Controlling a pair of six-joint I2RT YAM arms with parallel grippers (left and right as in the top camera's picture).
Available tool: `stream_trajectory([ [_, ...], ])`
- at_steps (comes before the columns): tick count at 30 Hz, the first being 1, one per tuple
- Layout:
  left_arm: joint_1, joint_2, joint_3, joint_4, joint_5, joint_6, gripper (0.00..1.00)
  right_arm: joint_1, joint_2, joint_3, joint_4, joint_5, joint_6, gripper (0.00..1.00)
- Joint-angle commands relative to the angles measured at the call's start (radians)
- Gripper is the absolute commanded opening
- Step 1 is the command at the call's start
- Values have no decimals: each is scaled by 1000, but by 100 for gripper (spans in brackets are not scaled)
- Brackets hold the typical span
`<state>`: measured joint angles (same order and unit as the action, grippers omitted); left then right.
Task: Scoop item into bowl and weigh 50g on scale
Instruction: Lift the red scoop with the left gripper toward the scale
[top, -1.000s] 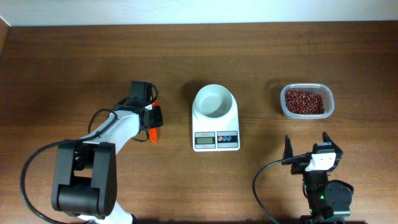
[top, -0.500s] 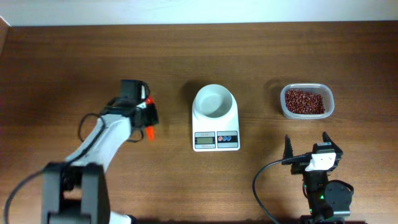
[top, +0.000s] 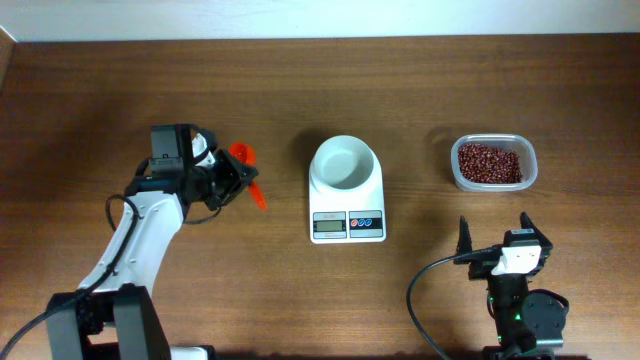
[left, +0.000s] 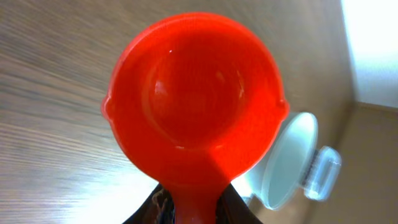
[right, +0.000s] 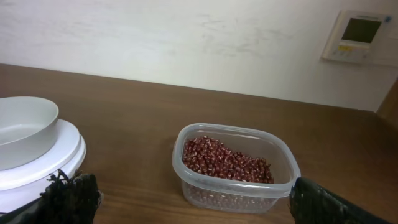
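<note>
With left jaws clamped on the red scoop (left: 196, 106), right jaws wide and empty, carry it level to the beans (top: 489, 162), clearing bowl (top: 345, 163) and scale (top: 348, 226).

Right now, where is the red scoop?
In the overhead view the red scoop is on the left, held by the left gripper, just left of the scale and bowl.

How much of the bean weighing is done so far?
Done: the empty bowl sits on the scale. In hand: the left gripper holds the red scoop, empty. Left: scooping the beans from the clear container into the bowl and weighing.
</note>
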<state>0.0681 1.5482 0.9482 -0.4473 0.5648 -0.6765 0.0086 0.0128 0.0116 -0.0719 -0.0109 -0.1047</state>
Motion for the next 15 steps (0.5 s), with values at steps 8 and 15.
stream_trajectory([
  [8,33,-15,20,73,315,-370,0,-3,30,113,104,-106,144,99],
  [15,33,-16,20,122,357,-450,0,-3,636,764,-301,-223,147,99],
])
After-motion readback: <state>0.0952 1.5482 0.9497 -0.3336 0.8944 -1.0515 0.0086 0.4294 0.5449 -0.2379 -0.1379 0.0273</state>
